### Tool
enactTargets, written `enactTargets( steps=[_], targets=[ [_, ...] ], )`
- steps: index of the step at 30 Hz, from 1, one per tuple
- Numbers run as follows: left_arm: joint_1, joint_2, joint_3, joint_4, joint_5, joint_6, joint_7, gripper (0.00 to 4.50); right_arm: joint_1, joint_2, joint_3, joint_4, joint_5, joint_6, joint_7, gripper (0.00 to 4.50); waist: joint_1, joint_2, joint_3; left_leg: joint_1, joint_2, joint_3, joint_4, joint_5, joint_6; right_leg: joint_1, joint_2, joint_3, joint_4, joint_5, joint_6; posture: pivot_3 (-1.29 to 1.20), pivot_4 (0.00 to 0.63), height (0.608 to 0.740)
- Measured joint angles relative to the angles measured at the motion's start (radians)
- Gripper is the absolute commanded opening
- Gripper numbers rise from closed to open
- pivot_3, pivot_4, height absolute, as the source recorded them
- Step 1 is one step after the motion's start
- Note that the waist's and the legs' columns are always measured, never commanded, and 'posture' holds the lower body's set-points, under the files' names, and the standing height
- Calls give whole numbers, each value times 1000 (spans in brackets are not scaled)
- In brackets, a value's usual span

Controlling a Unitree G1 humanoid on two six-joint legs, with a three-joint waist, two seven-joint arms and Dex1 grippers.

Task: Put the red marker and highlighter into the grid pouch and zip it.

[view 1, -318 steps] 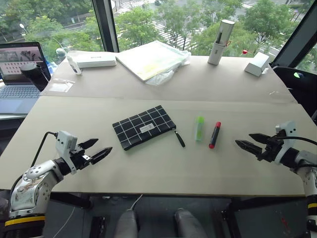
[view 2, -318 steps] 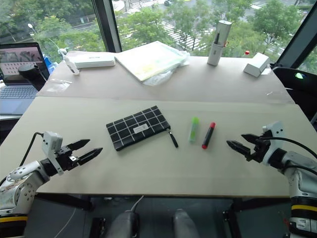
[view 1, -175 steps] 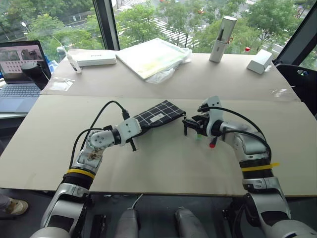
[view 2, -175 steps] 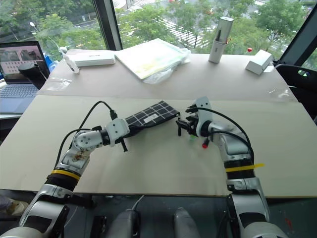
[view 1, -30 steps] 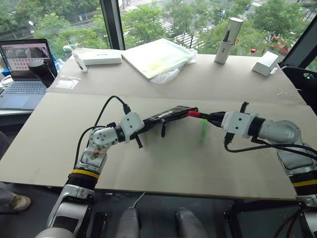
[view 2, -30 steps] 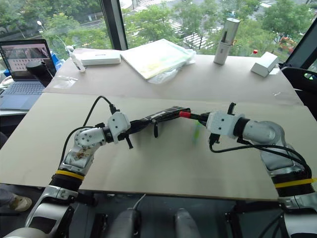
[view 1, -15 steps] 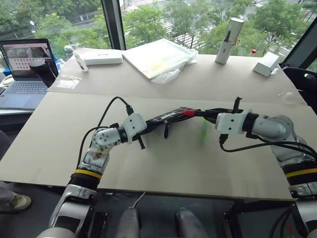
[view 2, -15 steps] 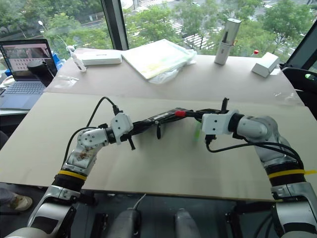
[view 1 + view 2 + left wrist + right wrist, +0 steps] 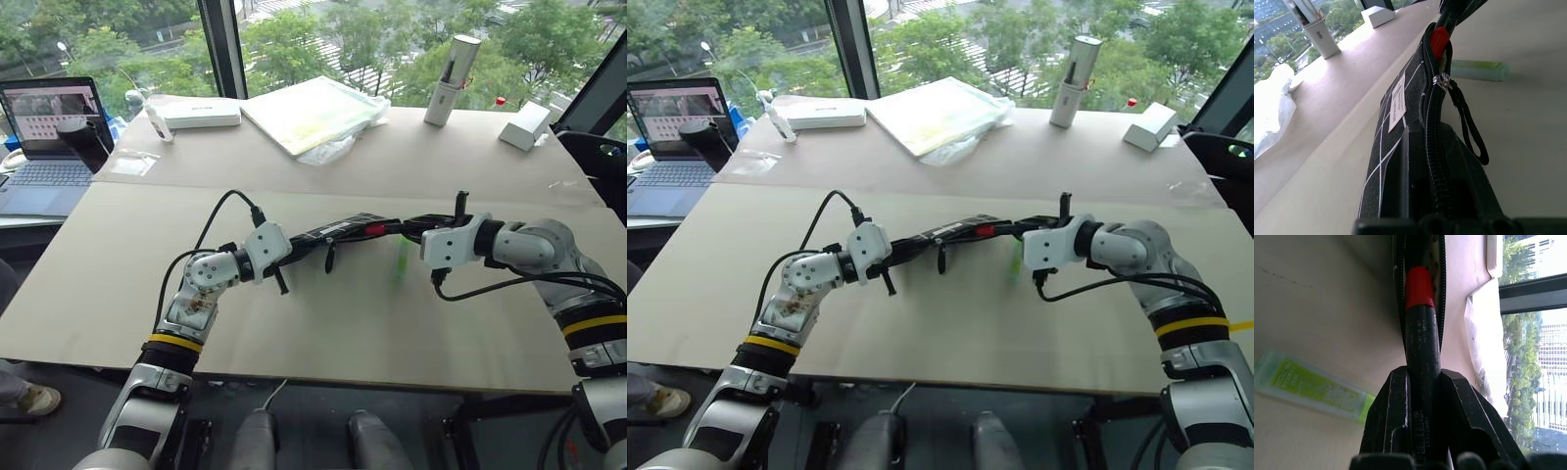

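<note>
- Left gripper [image 9: 294, 250] clamps the soft, floppy grid pouch [image 9: 338, 232] at its closed end, raised above the counter [image 9: 323, 333].
- Right gripper [image 9: 1422, 382] pinches the light, stiff, slippery red marker [image 9: 1420, 323] mid-barrel, cap entering the pouch mouth.
- Highlighter [image 9: 401, 257] lies at the pouch's four o'clock.

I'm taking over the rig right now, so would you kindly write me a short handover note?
Left gripper: shut on the pouch, holding it on edge above the table, zipper open.
Right gripper: shut on the marker, red cap at the pouch's open mouth.
Highlighter: lying on the table beside the pouch, untouched.
Done: pouch lifted and opened, marker picked up.
Left: finish inserting the marker, add the highlighter, zip the pouch.
</note>
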Motion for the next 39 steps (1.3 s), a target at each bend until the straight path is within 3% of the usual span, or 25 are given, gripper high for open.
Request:
enactTargets(
  steps=[14, 15, 20, 27, 31, 34, 39],
  targets=[
    [-11, -8, -3, 4, 0, -1, -2, 0, -171, 239, 156, 166, -128, -43, -63, 502, -1, 0, 0, 0, 0, 0, 0, 0, 0, 0, -1, 0, 1, 0, 0, 0, 150, 736],
    [-11, -6, -3, 4, 0, -1, -2, 0, -171, 252, 156, 174, -127, -42, -62, 1508, -1, 0, 0, 0, 0, 0, 0, 0, 0, 0, 0, 0, 0, 0, 0, 0, 150, 736],
    [-11, -6, -3, 4, 0, -1, -1, 0, -171, 280, 149, 183, -86, -4, -41, 3087, -1, 0, 0, 0, 0, 0, 0, 0, 0, 0, 0, 0, 1, 0, 0, 0, 150, 736],
    [-10, -5, -3, 4, 0, -1, 1, 0, -171, 195, 67, 212, 39, 23, -10, 3087, 1, 0, 0, 0, 0, 0, 0, 0, 0, 0, -1, 0, 1, 0, 0, 0, 150, 736],
    [-9, -2, -3, 4, 0, -2, 0, 0, -93, 162, -82, 103, 304, 231, 119, 3087, 1, 0, 0, 0, 0, -1, 0, 0, 0, 2, 0, 0, 1, 0, 0, 0, 150, 736],
    [-5, 2, -4, 4, 1, -3, -1, 0, 8, 138, -197, -51, 513, 525, 185, 3087, 2, 0, 0, 0, 0, -1, 1, 0, 0, 2, 0, 0, 1, 0, 0, 0, 150, 736],
    [2, 3, -7, 4, 0, -3, -2, 0, 179, 153, -295, -335, 625, 1002, 19, 3087, 2, 0, 0, 0, 0, -2, 1, 0, 0, 1, 0, -1, 2, 0, 0, 0, 150, 736]
  ],
)
